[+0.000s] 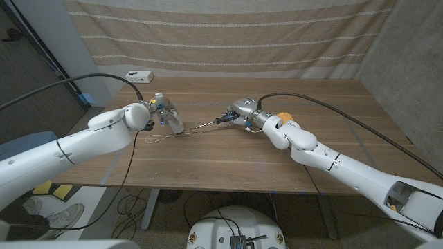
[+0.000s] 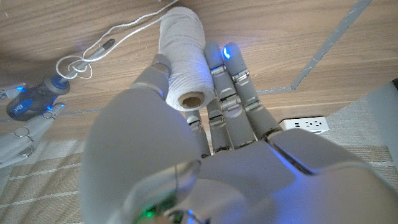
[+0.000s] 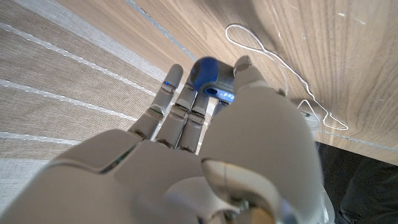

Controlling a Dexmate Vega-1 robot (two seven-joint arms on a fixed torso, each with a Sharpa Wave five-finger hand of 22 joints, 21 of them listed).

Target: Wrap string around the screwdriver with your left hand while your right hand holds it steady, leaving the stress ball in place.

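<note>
Judged barely under way. Left hand (image 1: 158, 111) grips a spool of white string (image 2: 182, 65), fingers curled round it, at about nine o'clock from the table's middle. Right hand (image 1: 243, 111) closed round the blue-and-black handle of the screwdriver (image 1: 225, 118), just right of centre toward one o'clock, with the shaft pointing at nine o'clock, toward the spool. From the left wrist view, a few loose loops of string (image 2: 78, 64) seen at the shaft close to the handle (whether truly wound round the shaft or merely lying across it, cannot tell). Slack strand trailing on the wooden table (image 1: 208, 166) between the two hands, with a loose curl at about eight o'clock.

Done, by the look of it: spool taken up, screwdriver steadied, perhaps a first loop. Left: proper, snug turns along the shaft.

Count: one screwdriver, one spool, one running length of string, two robot hands. One yellow-orange object (image 1: 283, 116) half hidden behind the right wrist at about two o'clock, probably the stress ball (too covered to be sure), apart from the string. One white power strip (image 1: 139, 76) at the far edge, eleven o'clock.
</note>
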